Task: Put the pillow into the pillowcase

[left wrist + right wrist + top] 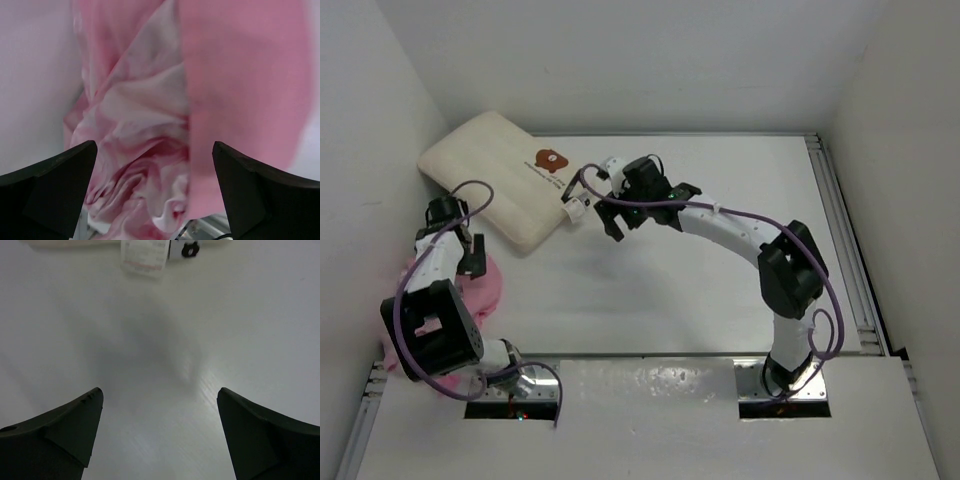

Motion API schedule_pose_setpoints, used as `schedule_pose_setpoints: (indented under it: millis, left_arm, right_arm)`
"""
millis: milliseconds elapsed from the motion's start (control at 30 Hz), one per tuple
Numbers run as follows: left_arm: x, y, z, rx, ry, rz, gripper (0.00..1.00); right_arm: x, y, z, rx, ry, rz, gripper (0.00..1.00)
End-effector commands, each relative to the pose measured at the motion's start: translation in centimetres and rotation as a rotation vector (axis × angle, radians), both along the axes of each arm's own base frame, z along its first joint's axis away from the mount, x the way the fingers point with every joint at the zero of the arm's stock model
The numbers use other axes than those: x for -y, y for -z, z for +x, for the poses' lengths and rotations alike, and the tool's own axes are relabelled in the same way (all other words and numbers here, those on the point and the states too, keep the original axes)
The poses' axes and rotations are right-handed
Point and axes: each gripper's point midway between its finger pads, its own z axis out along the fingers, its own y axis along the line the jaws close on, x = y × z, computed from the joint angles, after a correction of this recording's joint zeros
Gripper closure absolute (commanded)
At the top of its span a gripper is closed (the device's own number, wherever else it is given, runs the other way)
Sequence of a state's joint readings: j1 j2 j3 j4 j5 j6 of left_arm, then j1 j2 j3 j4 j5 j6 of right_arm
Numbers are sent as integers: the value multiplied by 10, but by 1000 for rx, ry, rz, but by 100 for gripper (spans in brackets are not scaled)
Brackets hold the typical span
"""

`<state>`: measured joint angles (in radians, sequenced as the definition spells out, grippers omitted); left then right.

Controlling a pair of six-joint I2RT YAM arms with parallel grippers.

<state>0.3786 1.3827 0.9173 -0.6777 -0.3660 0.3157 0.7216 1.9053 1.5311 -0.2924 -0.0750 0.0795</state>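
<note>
My right hand [611,224] hangs over the bare white table [720,300] with its fingers spread wide and nothing between them. From its own camera the hand [160,391] looks down on table only. The edge of the pillow [75,242] and its white tag [144,256] lie just ahead of it.

My left hand [471,258] is spread just as wide, empty too, and poised over the pillowcase [488,287]. Through its camera the hand [155,146] frames pink folds of the pillowcase [240,75] between the two fingers. I cannot tell whether they touch the cloth.

The pillowcase is a crumpled pink heap at the left edge of the table, partly under my left arm. I cannot make out where its mouth is.

The pillow [500,175] lies flat on the table at the far left, outside the pillowcase and a little apart from it. Its long axis runs on a slant, from the far left corner by the walls toward the near right. The bear print [550,158] faces up near the right-hand end, and the tag [578,210] sticks out of that end, just beside my right hand.
</note>
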Motion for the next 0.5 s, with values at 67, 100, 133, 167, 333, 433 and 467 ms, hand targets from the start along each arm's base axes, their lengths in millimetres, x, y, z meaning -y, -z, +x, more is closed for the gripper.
schedule_pose_setpoints:
  millis: [67,100,133,167,333,433,467]
  left_arm:
    - [-25,27,-53,-123,-51,89,0]
    - [-20,36,-54,-142,-30,47,0]
    - [-8,44,-46,-112,14,-37,3]
    - [-2,48,-42,-96,29,-74,9]
    - [14,47,-9,5,99,-185,94]
    - [15,27,11,65,131,-193,100]
    - [13,2,32,127,159,-168,100]
  right_arm:
    - [6,-16,-22,12,25,18,6]
    - [9,-16,-25,15,38,5,6]
    - [10,-15,-27,17,42,1,6]
    - [12,-14,-30,15,40,-1,6]
    - [27,-11,-26,23,131,16,8]
    - [24,-19,-18,-6,158,101,8]
    - [15,-29,-9,-22,177,187,7]
